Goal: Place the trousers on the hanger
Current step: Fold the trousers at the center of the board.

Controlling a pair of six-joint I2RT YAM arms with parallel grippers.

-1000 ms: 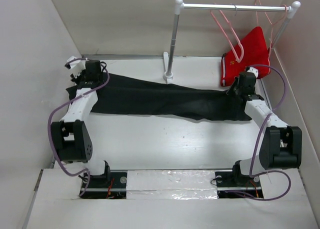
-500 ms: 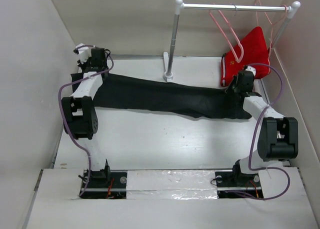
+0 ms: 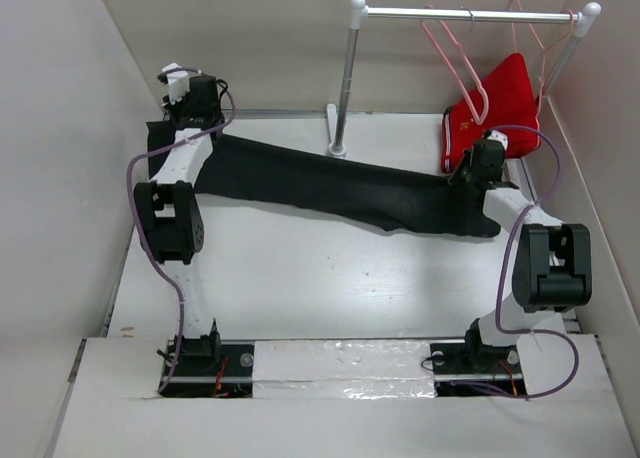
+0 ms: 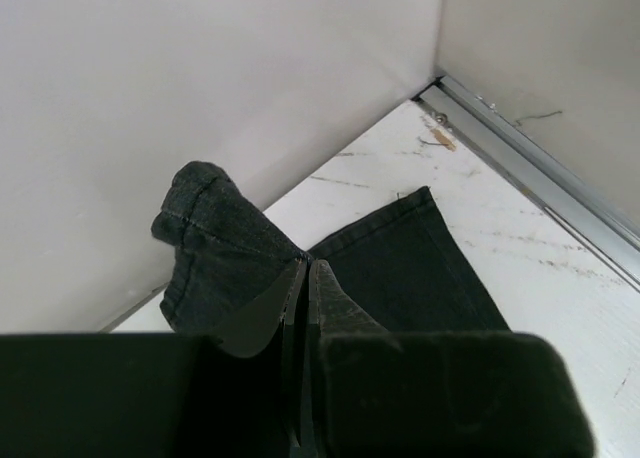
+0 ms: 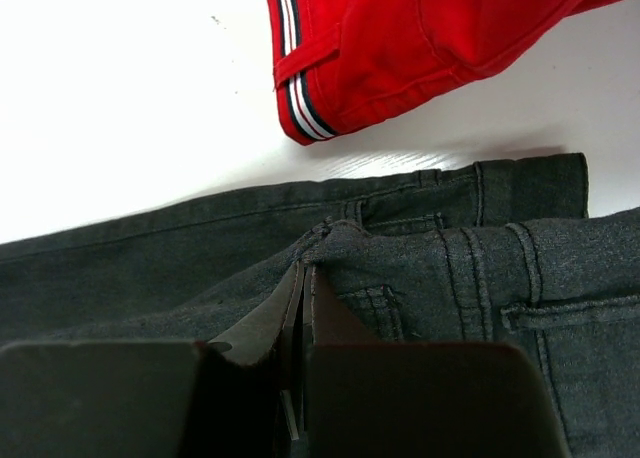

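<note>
The dark trousers (image 3: pixel 330 183) lie stretched across the table from the far left corner to the right side. At their left end, my left gripper (image 3: pixel 188 118) is shut on a pinched-up leg hem (image 4: pixel 215 228), close to the left wall; its tips (image 4: pixel 305 266) meet on the cloth. On the right, my right gripper (image 3: pixel 478 170) is shut on a fold of denim near the waistband (image 5: pixel 305 268), beside a back pocket (image 5: pixel 570 308). The thin pale-pink hanger (image 3: pixel 452 66) hangs empty on the rail, above and behind the right gripper.
A clothes rack stands at the back, with rail (image 3: pixel 460 15), post (image 3: pixel 345 78) and foot (image 3: pixel 335 148). Red shorts with white trim (image 3: pixel 500 108) hang from a second pink hanger at the right wall and show close to the waistband (image 5: pixel 400 38). Walls enclose left, back and right.
My left arm has swung back toward the far left corner, dragging the leg end with it, so the trousers now lie slanted. The right arm has drawn in slightly, still gripping.
</note>
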